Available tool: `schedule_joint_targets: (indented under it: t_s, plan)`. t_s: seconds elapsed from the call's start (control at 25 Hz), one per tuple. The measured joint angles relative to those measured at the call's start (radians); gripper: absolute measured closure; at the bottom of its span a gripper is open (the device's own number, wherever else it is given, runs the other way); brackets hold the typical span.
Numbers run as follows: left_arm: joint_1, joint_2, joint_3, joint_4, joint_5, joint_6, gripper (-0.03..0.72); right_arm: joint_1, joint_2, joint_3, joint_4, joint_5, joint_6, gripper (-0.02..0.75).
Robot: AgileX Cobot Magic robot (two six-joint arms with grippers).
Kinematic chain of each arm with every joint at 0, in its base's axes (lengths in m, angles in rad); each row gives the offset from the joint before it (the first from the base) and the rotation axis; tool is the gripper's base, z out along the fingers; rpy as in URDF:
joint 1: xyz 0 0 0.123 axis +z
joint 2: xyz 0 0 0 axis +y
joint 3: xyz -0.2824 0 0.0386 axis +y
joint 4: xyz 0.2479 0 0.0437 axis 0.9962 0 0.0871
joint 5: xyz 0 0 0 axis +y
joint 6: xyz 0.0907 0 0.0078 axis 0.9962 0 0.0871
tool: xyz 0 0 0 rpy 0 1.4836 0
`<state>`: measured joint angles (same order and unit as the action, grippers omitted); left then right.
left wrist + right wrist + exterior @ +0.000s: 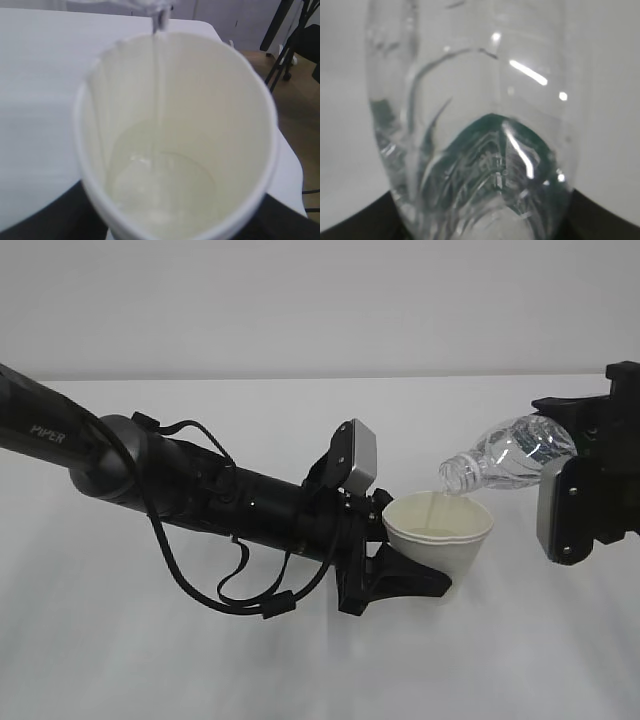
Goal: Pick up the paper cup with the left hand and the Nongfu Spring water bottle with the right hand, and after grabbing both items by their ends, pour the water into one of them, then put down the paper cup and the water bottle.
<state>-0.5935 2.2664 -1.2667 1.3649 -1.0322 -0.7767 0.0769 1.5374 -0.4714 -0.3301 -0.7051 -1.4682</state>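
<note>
While our left hand (405, 575) grips the paper cup (438, 530) at centre frame and our right hand (585, 485) clamps the tilted Nongfu Spring water bottle (505, 458) at upper right, we pour water (159, 90); next we judge righting the bottle, then setting both down.

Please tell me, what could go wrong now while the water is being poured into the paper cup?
1. The bottle mouth sits near the far rim of the paper cup, so a small drift could send the water stream onto the table.
2. The left end effector grips the thin cup low down; the wall looks squeezed oval and may buckle as it fills.
3. Continued pouring could overfill the cup.
</note>
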Motion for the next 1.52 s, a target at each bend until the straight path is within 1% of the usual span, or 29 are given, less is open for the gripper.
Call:
schedule_joint_targets:
  t_s: [1.52]
  plan:
    - [0.0, 0.0, 0.0, 0.0, 0.0, 0.0, 0.262, 0.0, 0.0, -0.001, -0.016, 0.016, 0.0, 0.339]
